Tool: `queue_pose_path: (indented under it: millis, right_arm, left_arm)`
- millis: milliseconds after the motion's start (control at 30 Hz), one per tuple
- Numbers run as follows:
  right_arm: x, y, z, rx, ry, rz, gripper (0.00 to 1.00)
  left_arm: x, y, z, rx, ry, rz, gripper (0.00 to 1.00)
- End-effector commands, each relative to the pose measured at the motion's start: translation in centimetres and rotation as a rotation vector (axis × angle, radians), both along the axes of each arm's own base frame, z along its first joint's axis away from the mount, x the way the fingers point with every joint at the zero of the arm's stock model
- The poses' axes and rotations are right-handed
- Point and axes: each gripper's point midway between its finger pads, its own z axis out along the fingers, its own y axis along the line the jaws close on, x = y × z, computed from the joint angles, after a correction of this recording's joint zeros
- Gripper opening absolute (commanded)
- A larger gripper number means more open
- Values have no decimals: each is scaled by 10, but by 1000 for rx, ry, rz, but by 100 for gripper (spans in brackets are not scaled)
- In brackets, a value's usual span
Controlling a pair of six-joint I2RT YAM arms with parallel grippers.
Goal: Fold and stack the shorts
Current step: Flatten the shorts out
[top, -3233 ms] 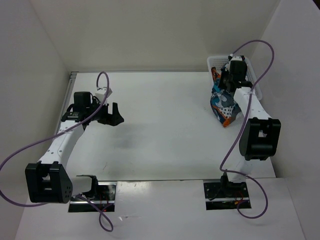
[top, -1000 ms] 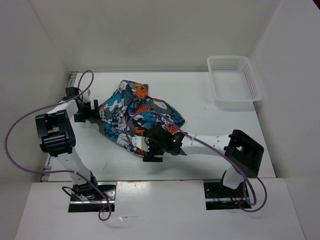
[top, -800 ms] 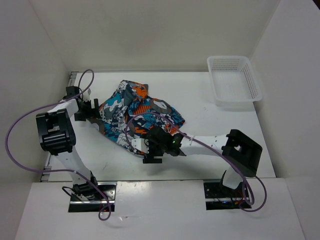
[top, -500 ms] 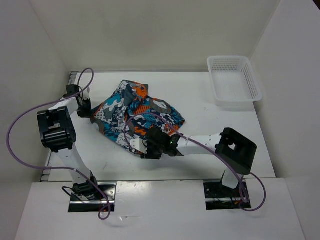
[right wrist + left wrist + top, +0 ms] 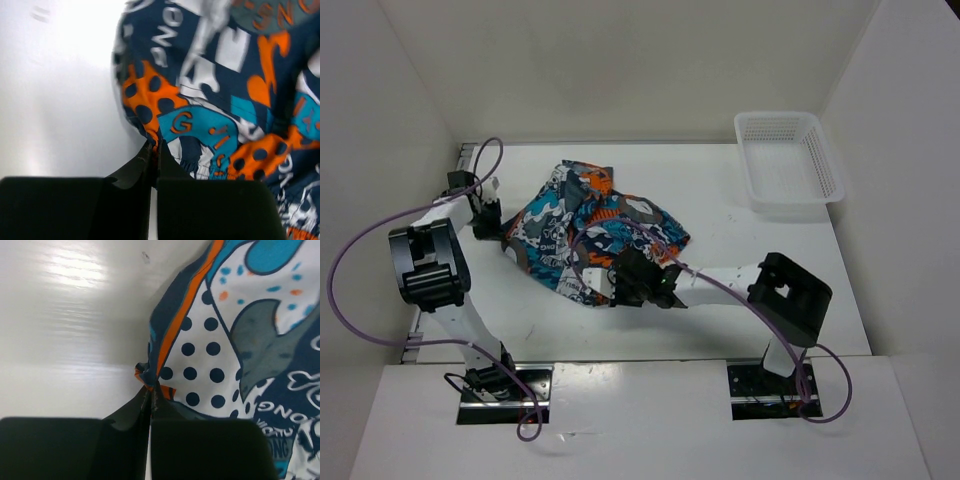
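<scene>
The printed shorts (image 5: 590,225) lie crumpled on the white table (image 5: 720,200), left of the middle. My left gripper (image 5: 503,228) is shut on their left edge; in the left wrist view its jaws pinch an orange-trimmed fold of the shorts (image 5: 215,340) at the gripper (image 5: 150,387) tips. My right gripper (image 5: 608,288) is shut on the near edge of the shorts; the right wrist view shows an orange and navy hem of the shorts (image 5: 210,100) caught between the gripper (image 5: 155,142) tips.
A white mesh basket (image 5: 790,165) stands at the back right corner of the table. White walls close in the table on the left, back and right. Purple cables loop from both arms.
Both grippers have closed on the edges of the shorts. The left edge of the cloth has bunched slightly toward the left gripper, and the right arm has edged up to the hem.
</scene>
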Motion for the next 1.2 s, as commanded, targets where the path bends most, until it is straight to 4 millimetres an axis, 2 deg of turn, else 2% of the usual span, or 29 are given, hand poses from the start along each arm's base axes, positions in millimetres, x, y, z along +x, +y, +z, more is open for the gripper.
queue_pose_path:
  millis: [0, 33, 67, 100, 133, 167, 200, 233, 267, 367, 400, 433, 500, 533, 567, 600, 633, 667, 733, 767, 800, 833, 867, 933, 1000, 1067, 1100, 1133, 1167]
  right_arm:
    - [99, -11, 71, 99, -208, -211, 0]
    - [124, -24, 88, 97, -237, -269, 0]
    - [160, -25, 125, 143, -299, -330, 0]
    - [198, -53, 147, 153, -346, -423, 0]
    - [221, -66, 169, 166, -386, -487, 0]
    - [244, -70, 222, 234, -449, -526, 0]
    - [267, -92, 239, 238, -477, -589, 0]
    - [276, -97, 262, 262, -503, -607, 0]
    - [280, -101, 308, 317, -553, -620, 0]
    - [272, -104, 350, 368, -604, -610, 0]
    - [259, -107, 370, 392, -633, -598, 0]
    - [251, -109, 375, 393, -636, -599, 0]
    - [235, -117, 359, 347, -592, -587, 0]
    - [218, -129, 370, 346, -603, -582, 0]
    - [205, -132, 339, 282, -554, -538, 0]
    - [193, -138, 329, 250, -538, -515, 0]
    - [169, -151, 335, 241, -544, -490, 0]
    - [154, -155, 300, 188, -486, -454, 0]
    - [121, -171, 270, 140, -424, -417, 0]
    - [110, -174, 258, 126, -392, -398, 0]
    - [98, -171, 246, 130, -346, -367, 0]
    - [87, -174, 226, 118, -276, -374, 0]
    - [83, -174, 224, 131, -260, -379, 0]
    - [84, -170, 236, 179, -272, -387, 0]
    - [95, -165, 252, 215, -306, -402, 0]
    - [111, -156, 292, 297, -388, -418, 0]
    - [121, -152, 298, 308, -406, -426, 0]
    - [130, -150, 315, 339, -450, -442, 0]
    - [145, -139, 327, 378, -500, -451, 0]
  left_arm:
    - [30, 12, 94, 46, -197, 0, 0]
    - [36, 12, 115, 49, -234, -6, 0]
    - [43, 14, 136, 64, -280, -7, 0]
    - [50, 15, 164, 74, -341, -15, 0]
    - [63, 16, 203, 89, -425, -26, 0]
    - [64, 15, 233, 104, -488, -33, 0]
    - [69, 16, 252, 119, -532, -35, 0]
    - [65, 13, 273, 122, -563, -42, 0]
    - [65, 7, 312, 139, -647, -62, 0]
    - [46, -5, 364, 148, -742, -89, 0]
    - [39, -7, 384, 163, -784, -91, 0]
    - [32, -11, 391, 161, -796, -99, 0]
    - [11, -26, 409, 165, -829, -119, 0]
    - [4, -32, 392, 141, -774, -125, 0]
    - [-10, -39, 392, 142, -768, -129, 0]
    - [-21, -39, 379, 138, -719, -115, 0]
    - [-29, -40, 367, 135, -685, -106, 0]
    - [-44, -46, 345, 123, -634, -107, 0]
    - [-65, -50, 317, 104, -551, -98, 0]
    - [-79, -54, 313, 102, -544, -98, 0]
    - [-90, -64, 286, 57, -471, -122, 0]
    - [-98, -66, 284, 58, -475, -122, 0]
    - [-100, -67, 276, 49, -449, -121, 0]
    - [-99, -69, 286, 54, -473, -133, 0]
    - [-91, -66, 305, 75, -515, -128, 0]
    - [-74, -60, 340, 107, -592, -123, 0]
    - [-67, -58, 350, 113, -612, -124, 0]
    - [-53, -55, 349, 108, -597, -123, 0]
    - [-46, -53, 373, 126, -654, -125, 0]
